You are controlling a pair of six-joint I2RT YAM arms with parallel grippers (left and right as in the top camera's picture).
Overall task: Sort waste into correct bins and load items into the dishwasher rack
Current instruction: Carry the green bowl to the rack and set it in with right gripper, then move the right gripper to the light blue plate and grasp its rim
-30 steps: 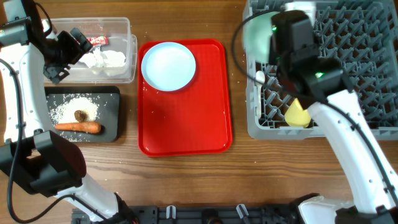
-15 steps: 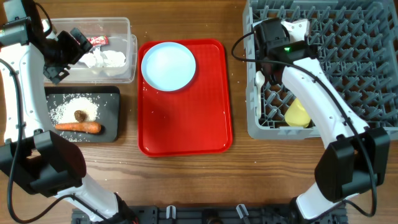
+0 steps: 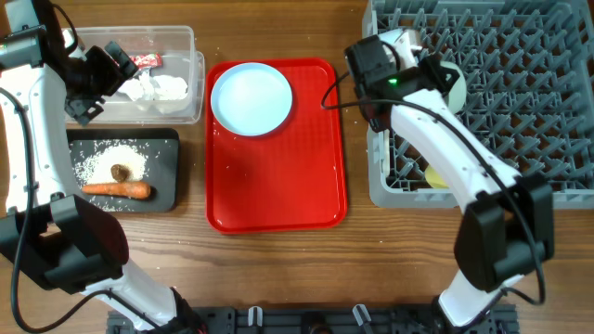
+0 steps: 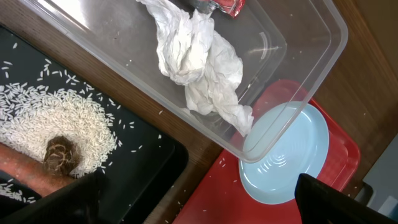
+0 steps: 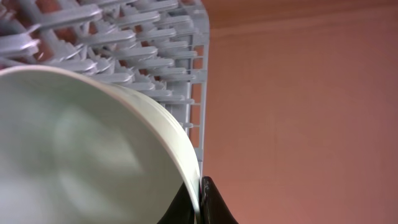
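My right gripper [image 5: 199, 200] is shut on the rim of the pale green bowl [image 5: 81, 149]. It holds the bowl on edge over the left part of the grey dishwasher rack [image 3: 520, 93]; the bowl also shows in the overhead view [image 3: 451, 82]. The yellow cup [image 3: 436, 176] lies in the rack, partly under my right arm. The pale blue plate [image 3: 251, 97] sits on the red serving tray [image 3: 278, 186]. My left gripper [image 4: 199, 202] is open and empty, hovering by the clear tub [image 3: 193, 107]. The spoon and the light blue bowl are out of view.
The clear tub holds crumpled white tissue [image 4: 199, 62] and the red wrapper [image 3: 146, 60]. The black tray [image 3: 167, 139] holds rice [image 3: 111, 162], a brown lump [image 3: 121, 173] and the carrot piece [image 3: 116, 190]. Loose rice grains lie on the table by the tub.
My right wrist has swung left along the rack's left side, carrying the green bowl, which now stands on edge. The left arm has not moved.
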